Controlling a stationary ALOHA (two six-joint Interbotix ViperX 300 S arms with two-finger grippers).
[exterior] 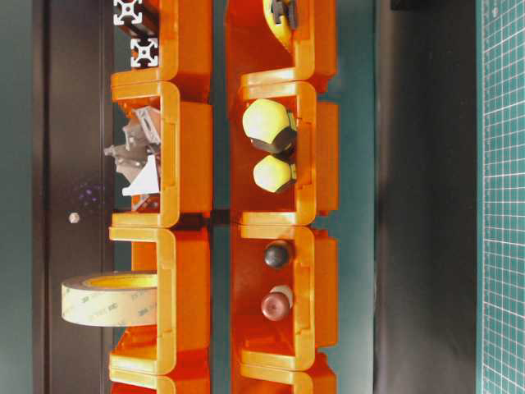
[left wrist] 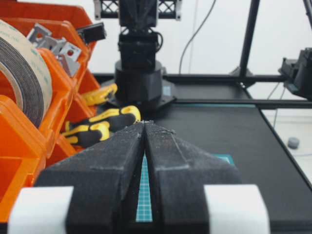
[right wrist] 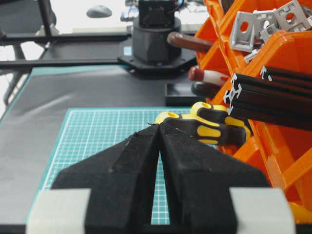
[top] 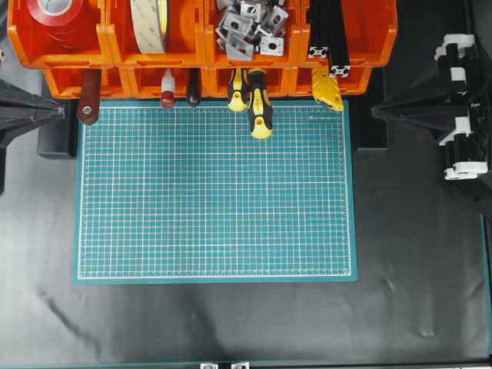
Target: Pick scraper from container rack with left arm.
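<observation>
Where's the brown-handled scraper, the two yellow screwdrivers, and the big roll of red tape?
scraper (top: 88, 96): overhead view, on its reddish-brown wooden handle.
yellow screwdrivers (top: 259, 108): overhead view, on the longer one's yellow-and-black handle.
red tape (top: 55, 11): overhead view, on the roll's red side, in the top left bin.

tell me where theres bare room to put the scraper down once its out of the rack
Most of the green mat is bare, from below the tool handles to its near edge. Black table beside and in front of it is free too. It is crowded along the mat's far edge, where the scraper and screwdrivers stick out of the container rack.
</observation>
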